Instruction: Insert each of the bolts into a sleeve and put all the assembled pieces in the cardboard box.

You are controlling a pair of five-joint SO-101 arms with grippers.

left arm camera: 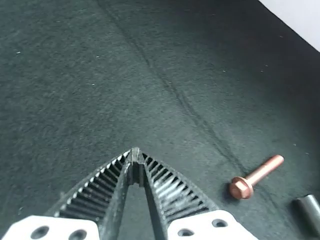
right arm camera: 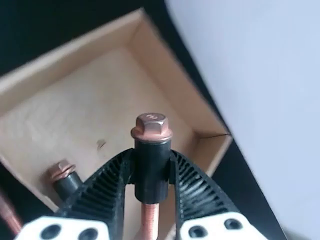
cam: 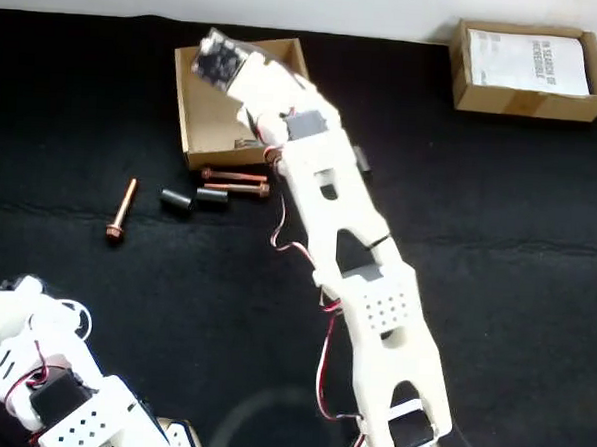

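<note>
The right gripper (right arm camera: 150,156) clamps a black sleeve (right arm camera: 150,172) with a copper bolt (right arm camera: 151,126) through it, held over the cardboard box (right arm camera: 165,80), where another assembled piece (right arm camera: 65,177) lies. Its arm (cam: 357,257) stretches across the black table (cam: 498,244). The left gripper (left arm camera: 135,156), tips together, grips nothing, near a loose bolt (left arm camera: 256,176) and a loose sleeve (left arm camera: 307,210).
</note>
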